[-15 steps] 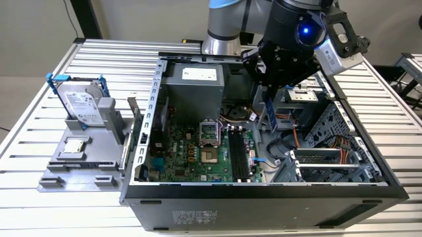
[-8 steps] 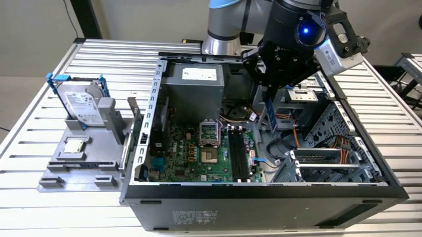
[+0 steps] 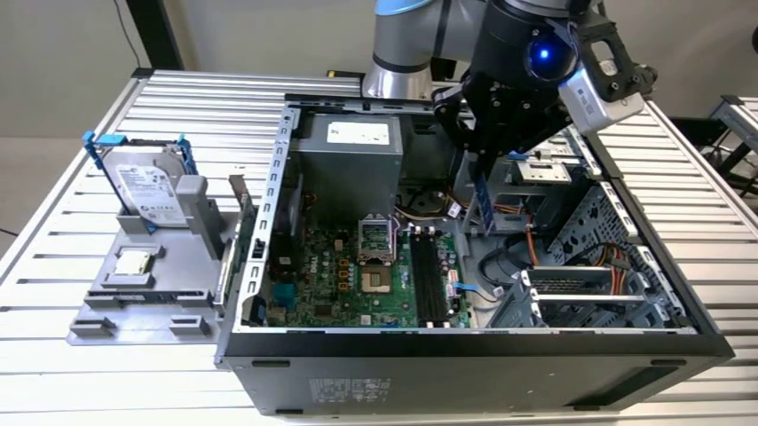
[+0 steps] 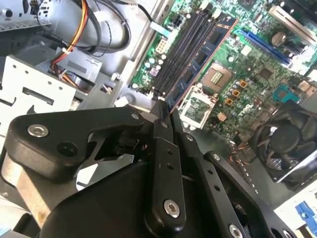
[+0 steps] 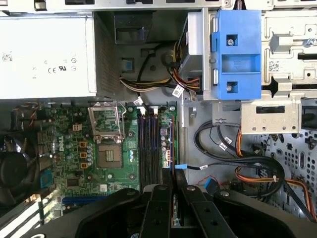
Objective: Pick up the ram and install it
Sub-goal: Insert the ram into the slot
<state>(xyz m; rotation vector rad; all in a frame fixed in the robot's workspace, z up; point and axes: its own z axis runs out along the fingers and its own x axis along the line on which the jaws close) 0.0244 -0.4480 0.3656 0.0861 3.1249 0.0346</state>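
The gripper [image 3: 480, 158], at the upper right of the exterior view, is clamped tight on the ram [image 3: 484, 200]. The thin blue stick hangs lengthwise down from the fingers into the open computer case [image 3: 474, 355], just above the case floor and a little toward the exterior view's right of the black slots [image 3: 429, 275], not seated in any of them. In the second wrist view the fingers [image 4: 157, 148] meet on one end of the ram [image 4: 203, 59], which runs away from the gripper [image 4: 167, 106] alongside the slots. The case fills the middle and lower right of the exterior view; in it lie the green motherboard [image 3: 343, 284], a grey power supply [image 3: 350, 155] and bundled cables. At the left of that frame a grey holder [image 3: 130, 306] on the slatted table [image 3: 71, 373] carries an upright hard drive [image 3: 148, 186] in a blue-handled bracket and a small square processor [image 3: 133, 263] lying flat.
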